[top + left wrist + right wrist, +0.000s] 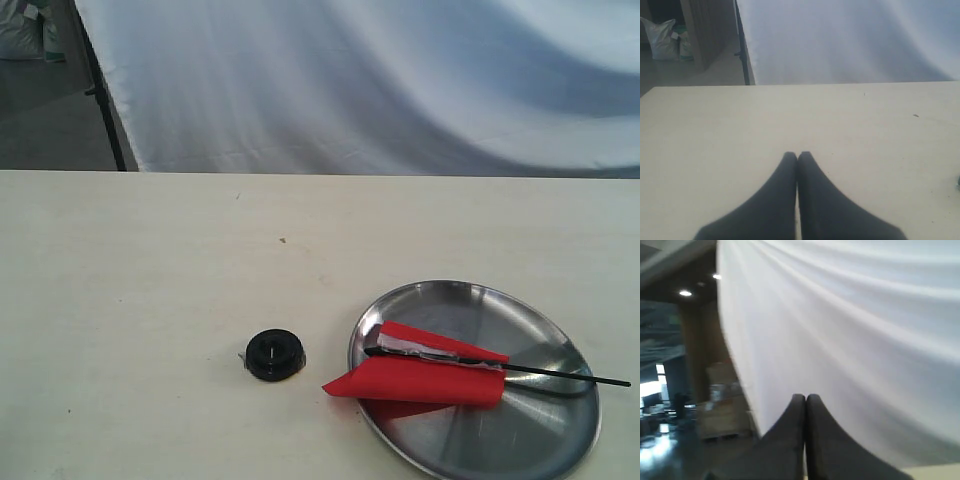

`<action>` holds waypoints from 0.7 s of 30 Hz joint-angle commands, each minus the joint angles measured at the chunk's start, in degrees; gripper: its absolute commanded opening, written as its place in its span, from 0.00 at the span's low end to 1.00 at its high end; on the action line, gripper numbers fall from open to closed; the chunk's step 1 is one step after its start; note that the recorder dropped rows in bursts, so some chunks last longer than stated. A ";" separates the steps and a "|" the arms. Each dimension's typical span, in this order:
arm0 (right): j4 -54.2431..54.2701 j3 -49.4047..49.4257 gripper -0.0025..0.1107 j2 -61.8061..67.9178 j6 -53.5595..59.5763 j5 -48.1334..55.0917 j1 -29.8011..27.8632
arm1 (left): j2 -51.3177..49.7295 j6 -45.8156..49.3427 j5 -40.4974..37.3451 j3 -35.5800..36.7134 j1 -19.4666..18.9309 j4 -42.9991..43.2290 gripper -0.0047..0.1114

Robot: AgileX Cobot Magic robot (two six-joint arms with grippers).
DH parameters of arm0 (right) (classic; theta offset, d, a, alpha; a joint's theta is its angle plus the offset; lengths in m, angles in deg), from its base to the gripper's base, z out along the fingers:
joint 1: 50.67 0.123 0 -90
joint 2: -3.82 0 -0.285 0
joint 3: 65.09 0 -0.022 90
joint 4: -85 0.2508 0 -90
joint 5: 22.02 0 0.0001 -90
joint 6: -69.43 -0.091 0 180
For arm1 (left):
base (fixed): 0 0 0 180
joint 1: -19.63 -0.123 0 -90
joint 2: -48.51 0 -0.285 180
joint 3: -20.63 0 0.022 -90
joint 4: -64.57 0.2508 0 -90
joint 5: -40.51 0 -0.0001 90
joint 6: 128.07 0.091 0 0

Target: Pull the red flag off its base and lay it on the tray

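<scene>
The red flag [425,376] lies flat on the shiny steel tray [540,440] at the front right of the table, its thin black pole [560,373] reaching past the tray's right rim. The small round black base [274,353] sits alone on the table, left of the tray. Neither gripper shows in the exterior view. My left gripper [798,156] is shut with nothing between its fingers, over bare tabletop. My right gripper [805,398] is also shut and empty, pointed at the white backdrop.
A white cloth backdrop [380,80] hangs behind the table's far edge, with a black stand leg [105,110] at its left. The pale tabletop [150,280] stretches left of the base. Bags [662,40] lie on the floor beyond the table.
</scene>
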 commanded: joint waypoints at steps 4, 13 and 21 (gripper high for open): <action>17.06 0.19 0.02 -0.23 23.93 28.74 -0.26 | 0.15 -0.07 0.31 0.20 0.35 -0.32 0.04; 25.11 0.19 0.02 -0.23 41.31 31.17 -0.26 | 0.15 -0.07 0.31 0.20 0.35 -0.32 0.04; 29.30 0.19 0.02 -0.23 47.68 27.11 -0.26 | 0.15 -0.07 0.31 0.20 0.35 -0.32 0.04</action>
